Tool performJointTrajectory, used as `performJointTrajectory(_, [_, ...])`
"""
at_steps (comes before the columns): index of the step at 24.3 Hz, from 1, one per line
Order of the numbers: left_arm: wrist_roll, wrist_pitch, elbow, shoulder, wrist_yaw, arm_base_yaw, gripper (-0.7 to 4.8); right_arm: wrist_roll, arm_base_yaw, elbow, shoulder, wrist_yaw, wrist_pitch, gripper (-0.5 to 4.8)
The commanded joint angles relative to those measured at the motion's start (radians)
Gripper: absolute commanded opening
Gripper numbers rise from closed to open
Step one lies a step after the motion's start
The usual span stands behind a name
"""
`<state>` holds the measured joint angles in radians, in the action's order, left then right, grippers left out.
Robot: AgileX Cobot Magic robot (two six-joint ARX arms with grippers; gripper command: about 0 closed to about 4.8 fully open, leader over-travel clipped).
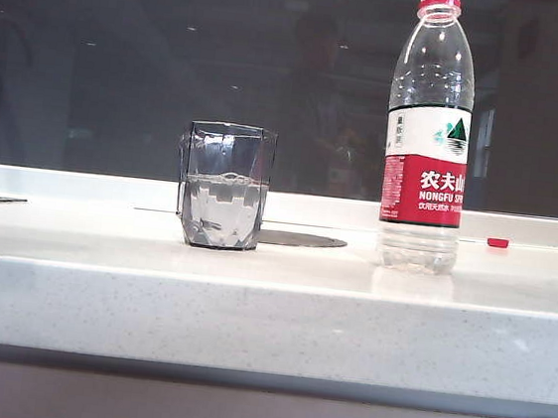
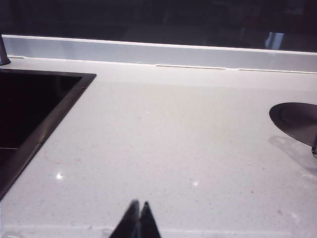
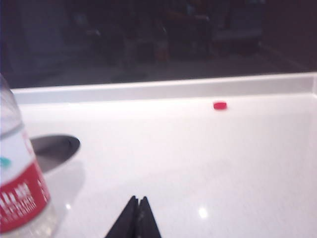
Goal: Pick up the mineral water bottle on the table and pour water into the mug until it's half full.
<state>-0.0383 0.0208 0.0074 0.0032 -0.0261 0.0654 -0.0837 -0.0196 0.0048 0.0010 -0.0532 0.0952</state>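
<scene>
While both grippers hang low over the table [image 1: 269, 308] with nothing held, the bottle and mug stand upright on it.

The mineral water bottle [image 1: 428, 135] stands uncapped at right in the exterior view, well apart from the mug [image 1: 224, 185], which is about half full of water. A red cap [image 1: 497, 243] lies on the table just right of the bottle, and a dark round disc [image 1: 301, 239] sits flush in the surface between mug and bottle. The left gripper [image 2: 138, 220] has its fingers pressed together, near a dark sink [image 2: 29, 111]. The right gripper [image 3: 138, 218] is likewise fully closed and empty, beside the bottle.
</scene>
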Motion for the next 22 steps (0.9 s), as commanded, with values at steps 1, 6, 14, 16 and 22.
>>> performJointTrajectory(1, [0.002,-0.006,0.003,0.0,0.004,-0.001,-0.04,0.037,0.0,-0.003,-0.003,0.01,-0.034,-0.01])
performJointTrajectory(6, [0.002,-0.006,0.003,0.0,0.004,-0.001,-0.04,0.062,0.014,-0.003,-0.003,0.013,-0.054,-0.01])
performJointTrajectory(14, [0.002,-0.006,0.003,0.0,0.005,-0.001,-0.04,0.089,0.014,-0.003,-0.003,0.074,-0.054,-0.01])
performJointTrajectory(16, [0.002,-0.006,0.003,0.0,0.004,-0.001,-0.04,0.088,0.011,-0.003,-0.003,0.077,-0.051,-0.01])
performJointTrajectory(22, [0.002,-0.006,0.003,0.0,0.004,-0.001,-0.04,0.088,0.007,-0.003,-0.003,0.077,-0.015,-0.01])
